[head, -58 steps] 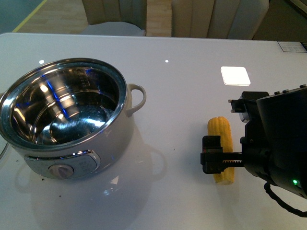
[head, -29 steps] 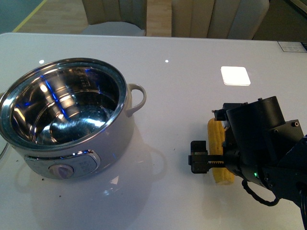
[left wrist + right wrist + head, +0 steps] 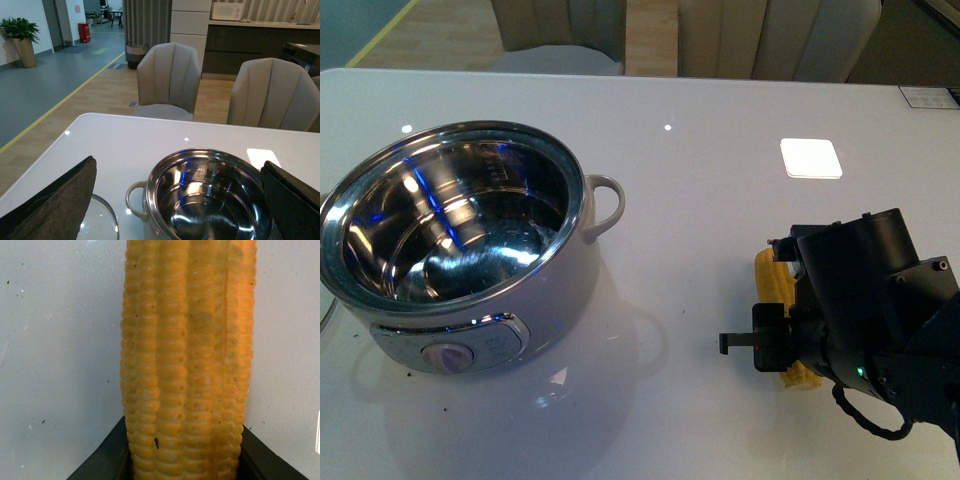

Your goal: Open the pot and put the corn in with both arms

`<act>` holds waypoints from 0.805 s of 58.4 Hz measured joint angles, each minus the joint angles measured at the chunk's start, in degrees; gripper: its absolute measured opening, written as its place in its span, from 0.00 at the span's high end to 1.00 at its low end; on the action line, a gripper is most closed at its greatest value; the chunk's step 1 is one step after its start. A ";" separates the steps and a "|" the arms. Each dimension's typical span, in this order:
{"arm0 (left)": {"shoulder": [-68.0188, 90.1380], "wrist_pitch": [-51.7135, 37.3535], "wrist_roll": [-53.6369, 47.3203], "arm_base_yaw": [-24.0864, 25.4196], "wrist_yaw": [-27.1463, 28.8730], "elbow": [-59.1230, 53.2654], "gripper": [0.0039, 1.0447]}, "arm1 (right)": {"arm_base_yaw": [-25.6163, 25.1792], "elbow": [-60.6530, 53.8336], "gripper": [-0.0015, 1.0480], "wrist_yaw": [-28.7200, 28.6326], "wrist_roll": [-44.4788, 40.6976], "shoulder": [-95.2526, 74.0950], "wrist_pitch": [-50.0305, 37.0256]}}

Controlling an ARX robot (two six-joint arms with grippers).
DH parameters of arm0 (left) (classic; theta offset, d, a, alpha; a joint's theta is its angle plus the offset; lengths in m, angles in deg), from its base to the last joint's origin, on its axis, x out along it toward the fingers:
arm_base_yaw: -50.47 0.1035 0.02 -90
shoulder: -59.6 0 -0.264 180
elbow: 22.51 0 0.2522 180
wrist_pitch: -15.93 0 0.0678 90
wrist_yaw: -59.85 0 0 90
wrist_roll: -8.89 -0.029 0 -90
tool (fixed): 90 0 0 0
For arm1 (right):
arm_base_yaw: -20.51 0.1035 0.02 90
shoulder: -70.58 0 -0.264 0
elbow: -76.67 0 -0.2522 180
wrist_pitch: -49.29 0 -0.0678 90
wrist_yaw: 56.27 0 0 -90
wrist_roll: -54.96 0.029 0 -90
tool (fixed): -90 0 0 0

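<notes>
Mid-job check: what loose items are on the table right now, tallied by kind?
cooking pot: 1
corn cob: 1
glass lid: 1
Total: 3

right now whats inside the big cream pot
Just its shiny steel inner bowl, empty apart from reflections. The rim hides the bowl's nearest wall. The yellow corn cob lies outside.

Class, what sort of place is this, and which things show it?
Probably a dining corner of an office or showroom: glossy white table, padded beige chairs, dark kitchen counter with a white microwave behind.
</notes>
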 joint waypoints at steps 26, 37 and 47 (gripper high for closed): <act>0.00 0.00 0.00 0.00 0.00 0.00 0.06 | 2.38 -6.73 0.78 -4.09 0.87 15.23 5.14; 0.00 0.00 0.00 0.00 0.00 0.00 0.06 | 5.46 -6.78 0.78 -6.23 1.22 24.76 9.42; 0.00 0.00 0.00 0.00 0.00 0.00 0.06 | 7.08 -3.91 0.78 -7.85 3.80 30.08 15.47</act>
